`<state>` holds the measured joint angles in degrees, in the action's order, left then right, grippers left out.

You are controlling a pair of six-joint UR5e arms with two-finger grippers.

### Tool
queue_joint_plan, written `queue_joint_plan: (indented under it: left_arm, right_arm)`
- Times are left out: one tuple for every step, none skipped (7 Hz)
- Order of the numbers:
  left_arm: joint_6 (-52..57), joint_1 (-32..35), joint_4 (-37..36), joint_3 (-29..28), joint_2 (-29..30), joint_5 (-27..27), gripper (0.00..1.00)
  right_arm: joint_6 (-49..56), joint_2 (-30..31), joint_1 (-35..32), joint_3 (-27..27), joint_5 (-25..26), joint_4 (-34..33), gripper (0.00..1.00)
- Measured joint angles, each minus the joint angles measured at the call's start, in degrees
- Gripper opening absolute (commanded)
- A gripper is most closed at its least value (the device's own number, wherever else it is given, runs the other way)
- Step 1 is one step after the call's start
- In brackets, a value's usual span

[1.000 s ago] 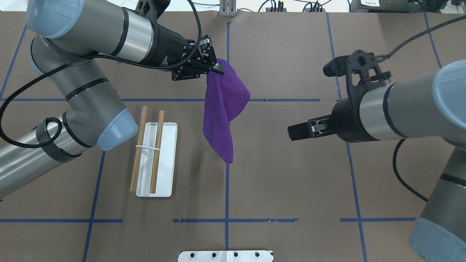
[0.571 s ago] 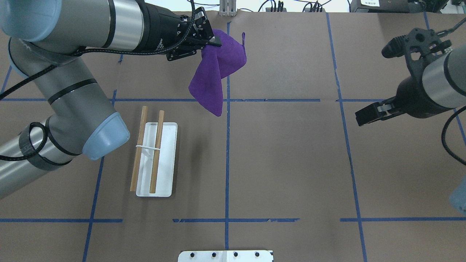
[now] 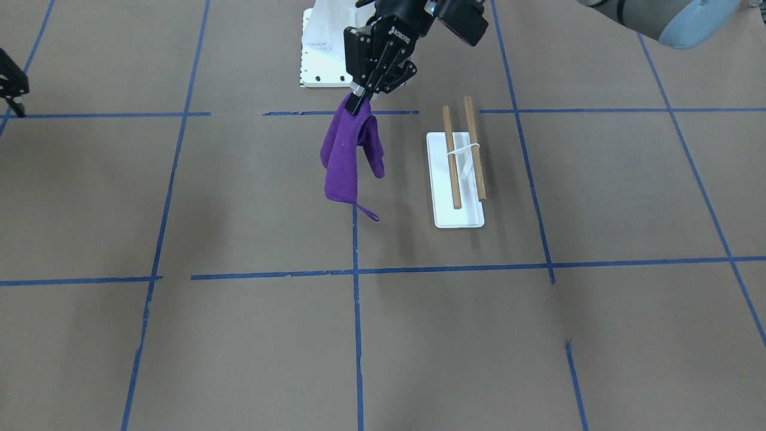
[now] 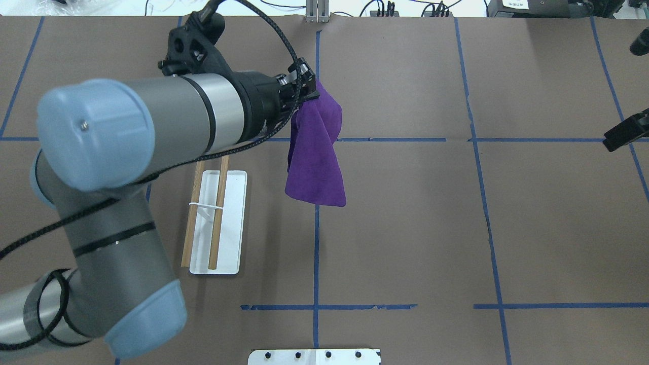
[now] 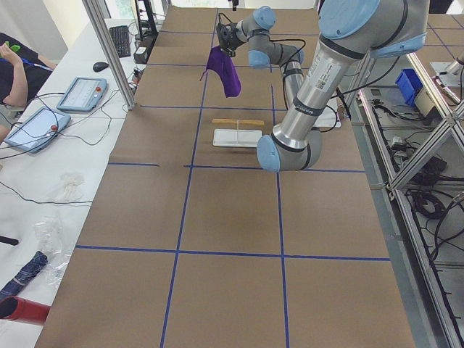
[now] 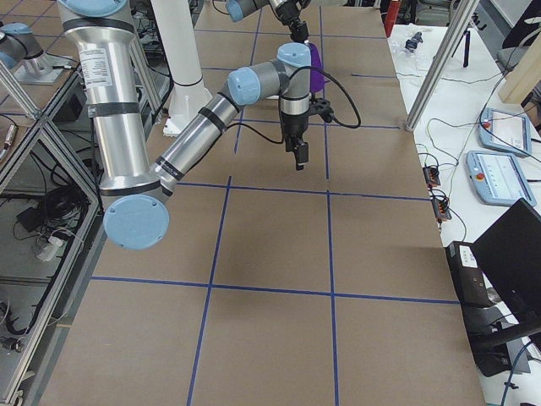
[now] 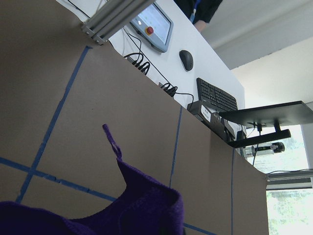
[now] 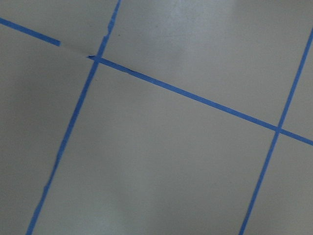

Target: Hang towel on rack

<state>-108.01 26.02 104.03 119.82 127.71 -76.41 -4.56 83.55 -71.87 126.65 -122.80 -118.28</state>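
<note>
My left gripper [image 4: 309, 94] is shut on the top corner of a purple towel [image 4: 317, 152], which hangs folded and clear above the table. It also shows in the front view, gripper [image 3: 358, 106] over towel [image 3: 346, 158], and the cloth fills the bottom of the left wrist view [image 7: 137, 208]. The rack [image 4: 230, 223], a white base with two wooden dowels [image 4: 218, 213], stands to the towel's left, apart from it; in the front view the rack [image 3: 458, 215] is on the right. My right gripper [image 4: 623, 134] is at the right edge, its fingers apart, empty.
A white bolted pedestal [image 4: 314, 356] sits at the near table edge, also in the front view [image 3: 326, 42]. Blue tape lines [image 4: 316, 243] grid the brown table cover. Cables and devices lie beyond the far edge.
My left arm has raised the towel a little. My right arm has drawn back to the right edge.
</note>
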Motion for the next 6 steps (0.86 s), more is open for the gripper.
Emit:
queue_joint_plan:
  left_arm:
    - [-3.49, -2.8, -4.68, 3.12, -2.23, 4.59, 0.0]
    - [-6.25, -4.03, -8.61, 6.6, -6.08, 6.88, 0.0]
    - [-7.86, -4.29, -11.77, 9.73, -10.37, 7.72, 0.0]
    - [-9.01, -4.29, -13.99, 11.9, -14.82, 7.98, 0.0]
    - [-9.55, -4.17, -14.94, 13.13, -18.67, 8.02, 0.0]
    - [-9.64, -3.59, -15.29, 13.69, -22.19, 7.99, 0.0]
  right_arm:
    - [4.11, 0.62, -3.99, -3.5, -1.79, 0.73, 1.0]
    - [6.04, 0.85, -6.3, -6.61, -2.68, 2.29, 1.0]
    - [6.76, 0.95, -7.7, -9.31, -3.53, 4.09, 1.0]
    - [7.01, 0.98, -8.61, -11.21, -4.7, 5.19, 1.0]
    - [7.05, 0.98, -9.12, -12.02, -5.39, 5.59, 1.0]
    - [7.06, 0.95, -9.4, -12.31, -5.68, 5.74, 1.0]
